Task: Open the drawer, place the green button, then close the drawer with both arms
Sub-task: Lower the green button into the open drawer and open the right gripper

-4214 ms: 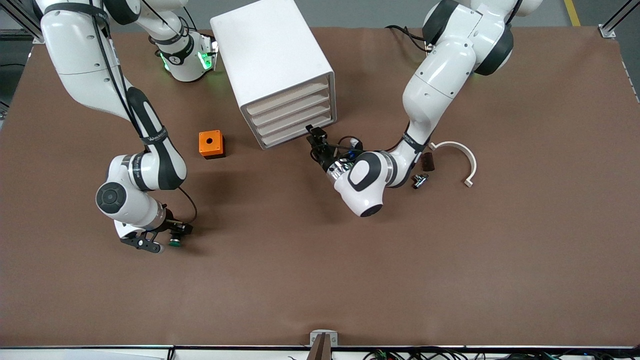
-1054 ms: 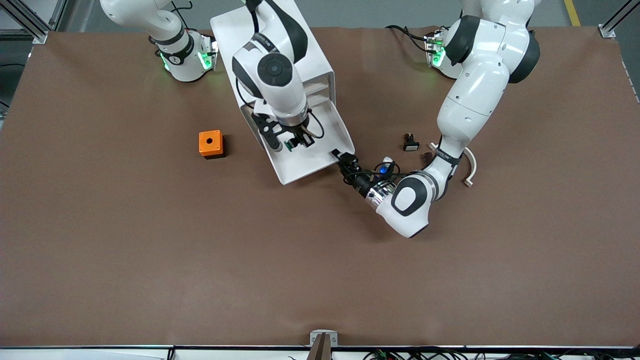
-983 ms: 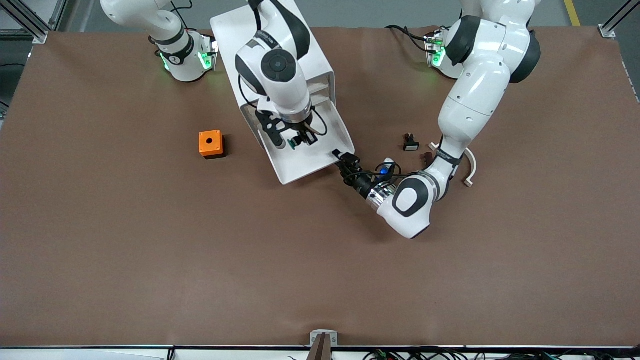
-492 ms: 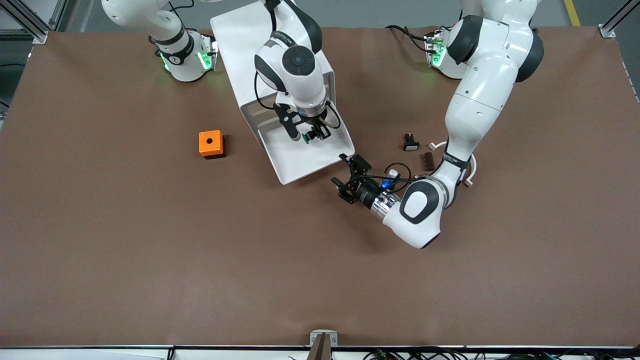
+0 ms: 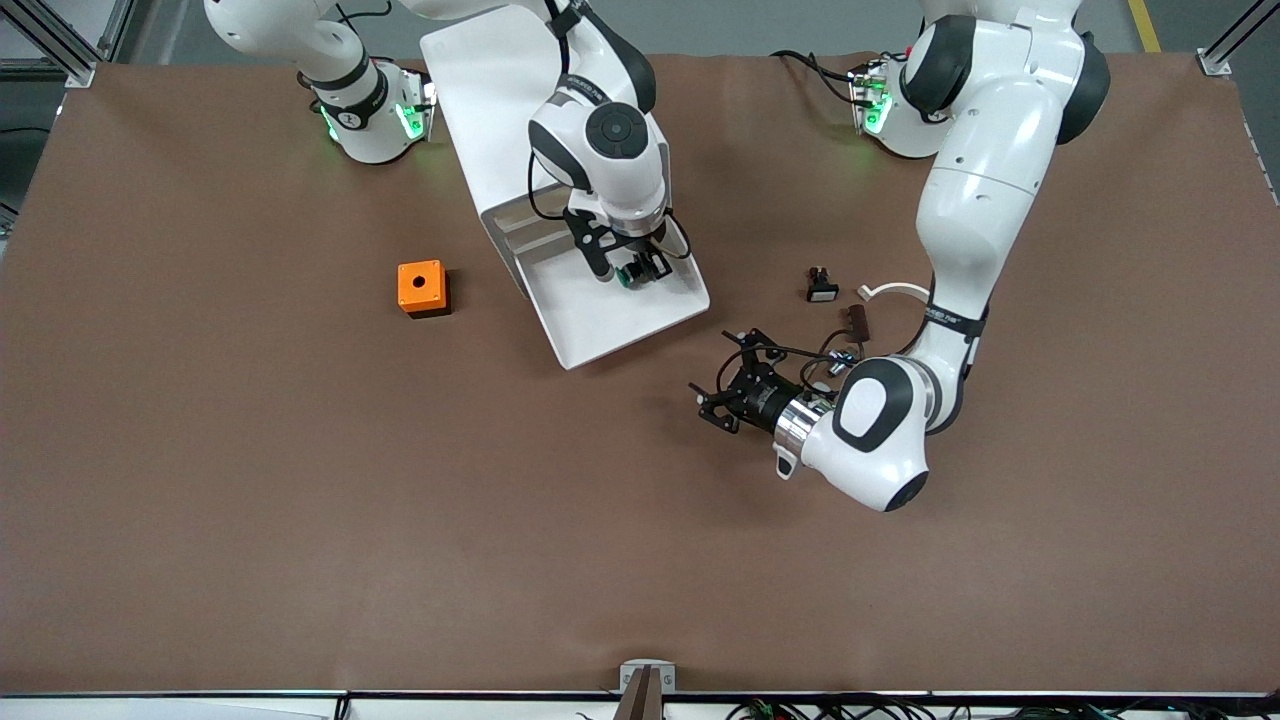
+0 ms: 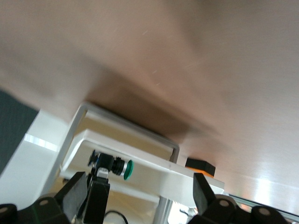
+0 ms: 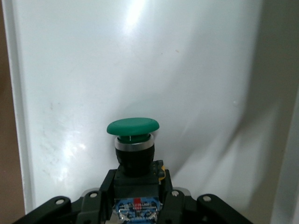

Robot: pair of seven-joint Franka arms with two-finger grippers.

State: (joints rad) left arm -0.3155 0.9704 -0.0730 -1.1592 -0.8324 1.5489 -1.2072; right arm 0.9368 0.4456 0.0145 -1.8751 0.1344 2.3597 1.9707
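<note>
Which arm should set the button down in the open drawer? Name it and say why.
Right. The right gripper is shut on the button directly over the drawer. The left gripper is open and empty over bare table.

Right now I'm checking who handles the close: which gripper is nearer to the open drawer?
Right. The right gripper is over the drawer, holding the button above its tray. The left gripper is open over bare table, off the drawer's front corner.
</note>
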